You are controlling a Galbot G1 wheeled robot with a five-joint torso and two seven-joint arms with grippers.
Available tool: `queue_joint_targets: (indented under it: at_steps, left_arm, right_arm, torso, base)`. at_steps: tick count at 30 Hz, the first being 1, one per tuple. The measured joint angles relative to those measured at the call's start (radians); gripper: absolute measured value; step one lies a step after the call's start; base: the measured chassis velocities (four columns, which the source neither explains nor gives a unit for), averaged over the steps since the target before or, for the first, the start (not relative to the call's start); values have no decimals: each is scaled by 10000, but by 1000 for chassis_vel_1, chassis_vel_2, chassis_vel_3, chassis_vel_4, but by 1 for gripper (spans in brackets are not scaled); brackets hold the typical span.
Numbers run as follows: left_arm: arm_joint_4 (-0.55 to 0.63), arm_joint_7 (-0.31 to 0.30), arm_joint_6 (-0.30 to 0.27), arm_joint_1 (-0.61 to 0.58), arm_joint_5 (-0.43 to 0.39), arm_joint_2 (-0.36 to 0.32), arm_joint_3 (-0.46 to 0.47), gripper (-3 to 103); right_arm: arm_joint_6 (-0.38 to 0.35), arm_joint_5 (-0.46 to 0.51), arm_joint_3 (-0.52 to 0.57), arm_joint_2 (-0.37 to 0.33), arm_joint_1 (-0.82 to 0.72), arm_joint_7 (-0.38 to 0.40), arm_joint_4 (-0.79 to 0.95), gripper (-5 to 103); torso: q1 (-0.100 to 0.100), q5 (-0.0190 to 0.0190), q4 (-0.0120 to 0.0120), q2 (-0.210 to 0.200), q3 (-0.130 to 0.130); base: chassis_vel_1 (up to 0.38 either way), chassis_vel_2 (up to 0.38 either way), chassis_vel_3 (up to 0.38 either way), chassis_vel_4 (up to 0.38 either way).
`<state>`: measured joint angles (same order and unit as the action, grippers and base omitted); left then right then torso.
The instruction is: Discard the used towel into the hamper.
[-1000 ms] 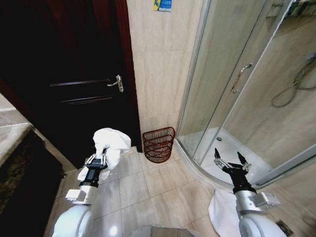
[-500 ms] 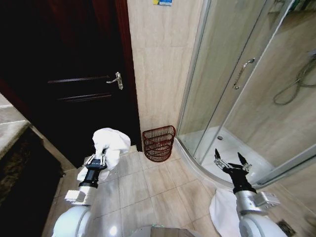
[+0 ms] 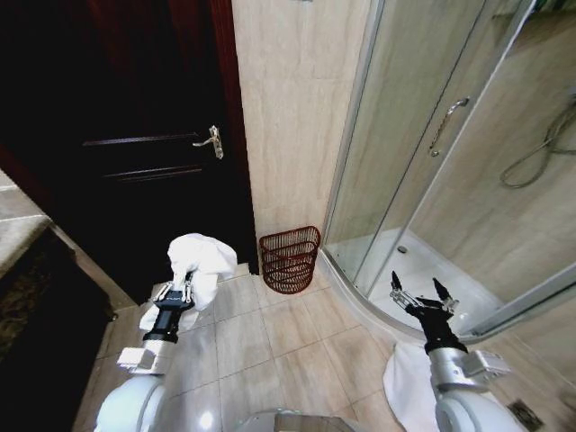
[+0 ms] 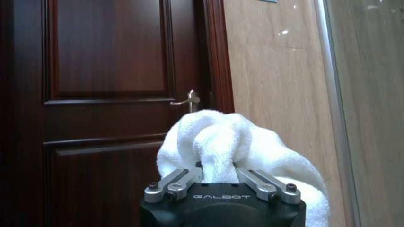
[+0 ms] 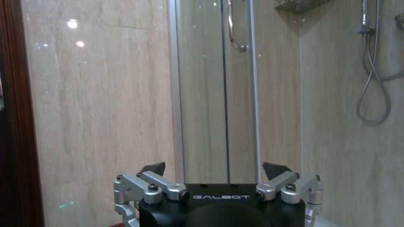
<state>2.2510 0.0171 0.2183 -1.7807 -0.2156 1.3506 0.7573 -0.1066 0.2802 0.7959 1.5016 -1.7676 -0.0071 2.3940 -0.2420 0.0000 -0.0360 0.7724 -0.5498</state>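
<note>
A crumpled white towel [image 3: 202,259] hangs in my left gripper [image 3: 179,291], which is shut on it and held out over the floor tiles in front of the dark door. In the left wrist view the towel [image 4: 224,142] bulges up between the closed fingers [image 4: 169,183]. The hamper [image 3: 289,259], a small reddish-brown openwork basket, stands on the floor against the tiled wall, to the right of the towel and farther off. My right gripper [image 3: 419,293] is open and empty, held forward near the shower's curved threshold; its spread fingers [image 5: 156,170] show in the right wrist view.
A dark wooden door [image 3: 135,135] with a metal handle [image 3: 211,139] fills the left. A glass shower enclosure [image 3: 450,153] with a curved raised base stands at the right. A dark countertop edge [image 3: 27,297] runs along the left. Another white cloth [image 3: 409,382] lies on the floor at the lower right.
The whole scene in the head view has slid slightly upward, so the camera has moved. Both grippers keep their poses, and the towel stays in the left one.
</note>
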Motion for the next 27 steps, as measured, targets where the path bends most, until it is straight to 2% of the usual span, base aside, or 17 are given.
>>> queue_joint_targets:
  at_steps: [16,27]
  left_arm:
    - [-5,52,136,-94,56,34,19,10]
    - [-32,58,148,-63,82,44,19,10]
  right_arm:
    - [134,-95,-6,2,-11,-50,-51,100]
    - [144,-92,-16,2,-10,-35,-67,100]
  torso:
    - [283,0,0,-665,388]
    - [464,1,-1,-1127,653]
  base:
    - [0,0,0,0]
    - [-116,100,106,-100]
